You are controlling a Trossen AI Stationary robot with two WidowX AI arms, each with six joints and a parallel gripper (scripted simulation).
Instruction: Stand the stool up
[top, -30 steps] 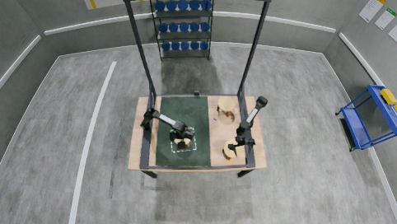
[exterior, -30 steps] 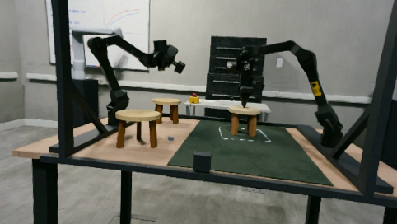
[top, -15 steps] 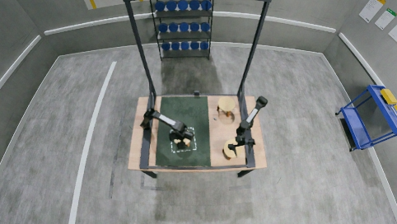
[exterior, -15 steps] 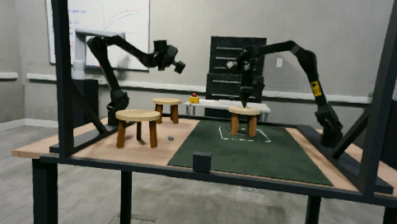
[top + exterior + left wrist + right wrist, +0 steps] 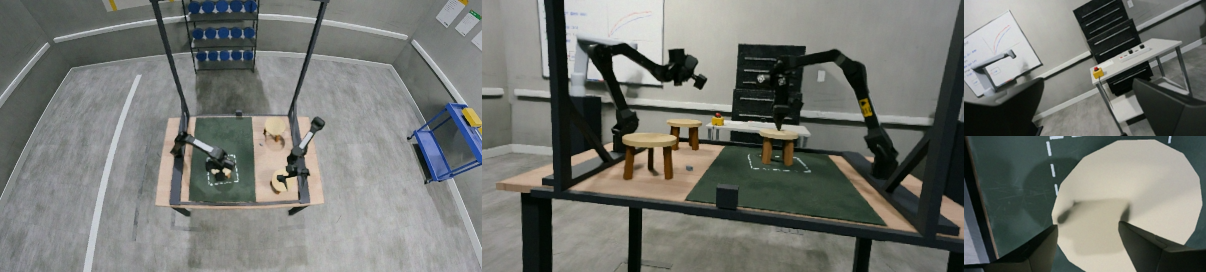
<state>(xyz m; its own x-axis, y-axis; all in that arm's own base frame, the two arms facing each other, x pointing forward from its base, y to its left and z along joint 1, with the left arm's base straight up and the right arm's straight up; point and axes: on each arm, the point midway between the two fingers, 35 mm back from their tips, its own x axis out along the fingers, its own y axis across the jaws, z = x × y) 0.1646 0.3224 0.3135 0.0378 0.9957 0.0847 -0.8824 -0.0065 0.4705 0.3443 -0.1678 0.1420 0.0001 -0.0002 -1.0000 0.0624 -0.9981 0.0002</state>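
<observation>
The stool [image 5: 228, 174] [image 5: 789, 135] [image 5: 1146, 175] stands upright, seat up, on the green mat [image 5: 222, 132] [image 5: 782, 195] [image 5: 994, 197]. Its visible feet are inside the dashed rectangle [image 5: 237, 172] [image 5: 807, 171] [image 5: 1053, 170].

The right gripper [image 5: 220, 176] [image 5: 779, 129] [image 5: 1088, 227] points down at the seat, fingers parted and grasping nothing. Contact with the seat cannot be determined.

Beyond the mat, on bare wood of the table [image 5: 165, 187] [image 5: 522, 181], two similar stools stand upright: one [image 5: 274, 126] [image 5: 649, 140] nearer the exterior view, the other [image 5: 278, 185] [image 5: 684, 123] farther back. A small grey object [image 5: 261, 144] [image 5: 689, 168] lies near the first.

The left gripper [image 5: 283, 181] [image 5: 700, 81] [image 5: 1088, 82] is raised above the table, released, its fingers wide apart with nothing between them.

In the background, a yellow box with a red button [image 5: 717, 120] [image 5: 1098, 73] sits on a white side table [image 5: 802, 131] [image 5: 1137, 57].
</observation>
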